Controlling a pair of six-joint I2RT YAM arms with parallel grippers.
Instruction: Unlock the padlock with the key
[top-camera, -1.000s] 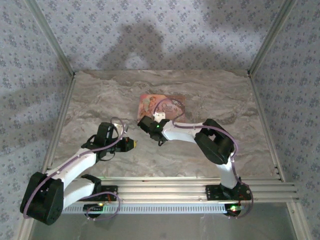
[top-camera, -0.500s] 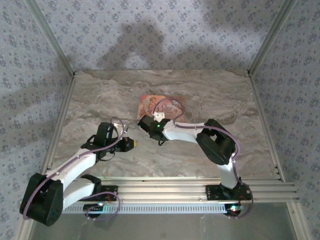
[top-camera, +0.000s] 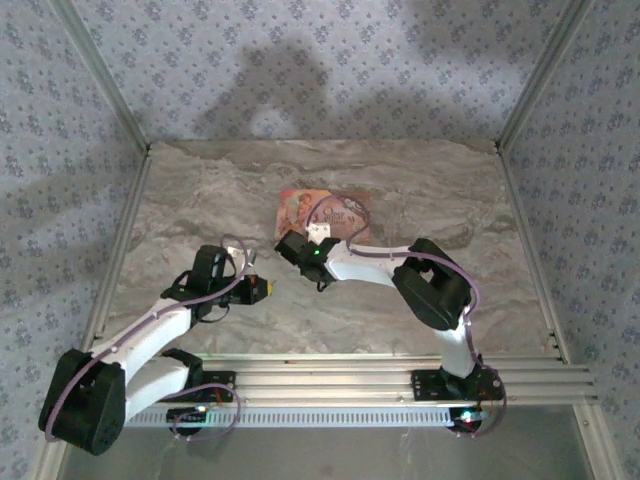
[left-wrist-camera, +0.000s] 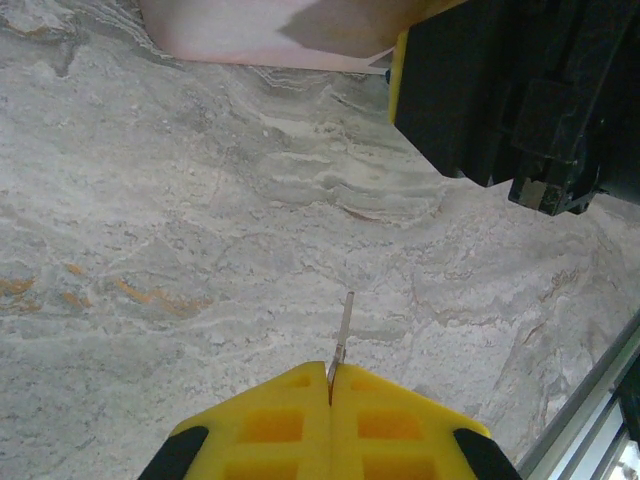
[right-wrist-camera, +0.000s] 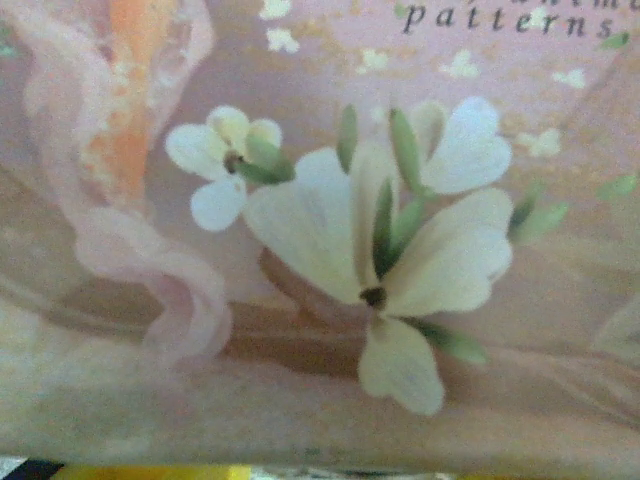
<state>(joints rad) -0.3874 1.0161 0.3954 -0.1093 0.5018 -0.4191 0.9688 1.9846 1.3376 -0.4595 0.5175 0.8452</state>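
The key (left-wrist-camera: 344, 325) is a thin pale metal blade sticking up from the seam between the yellow jaws of the left gripper (left-wrist-camera: 330, 378), low in the middle of the left wrist view. The jaws are pressed together on it, and its tip points toward the upper part of that frame, above bare table (left-wrist-camera: 180, 200).

From the top camera, the left gripper (top-camera: 262, 288) sits left of centre, low over the marbled table (top-camera: 420, 180). The right gripper (top-camera: 321, 236) is just to its upper right, at the near edge of the flat pink box (top-camera: 300, 208), which lies in the middle of the frame. The right jaws are partly open. In the right wrist view, the box's flowered cover (right-wrist-camera: 320, 250) is very close to the lens. An aluminium rail (top-camera: 400, 365) runs along the table's bottom edge.
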